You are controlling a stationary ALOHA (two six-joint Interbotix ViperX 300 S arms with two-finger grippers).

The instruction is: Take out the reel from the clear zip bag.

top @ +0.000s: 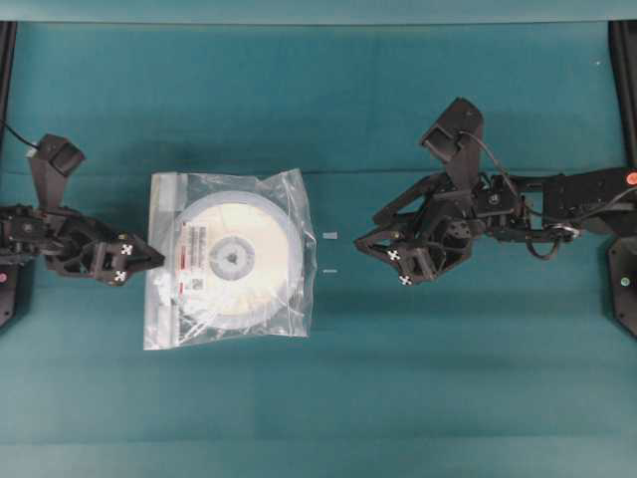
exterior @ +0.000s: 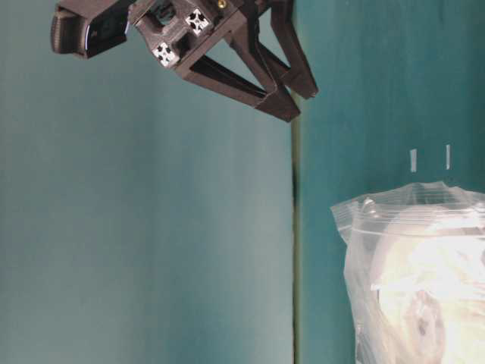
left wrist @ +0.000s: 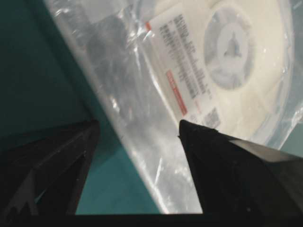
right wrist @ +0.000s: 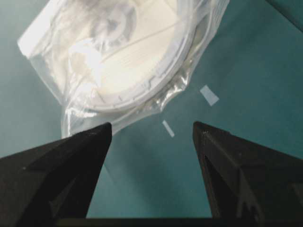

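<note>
Reel point(top: 235, 259) and bag are together, operator: you can see the flat round white disc, with its cream centre and grey hub, lying sealed inside the clear zip bag point(top: 167, 314) on the teal cloth tabletop point(top: 318, 100), left of the middle and well clear of every edge. The bag is crinkled, glossy plastic, roughly square, with a whitish zip strip down its left side. A white label point(left wrist: 182, 78) with a red stripe and dense print sits on the disc beside the hub.

Your left claw point(top: 149, 261) stands with its jaws spread, empty, its dark pointed fingers point(left wrist: 222, 165) right at the bag's zip edge. Your right claw point(top: 366, 242) is also spread wide and empty, well apart from the bag's right side. Two small pale tape scraps point(top: 330, 236) lie flat on the cloth between them.
</note>
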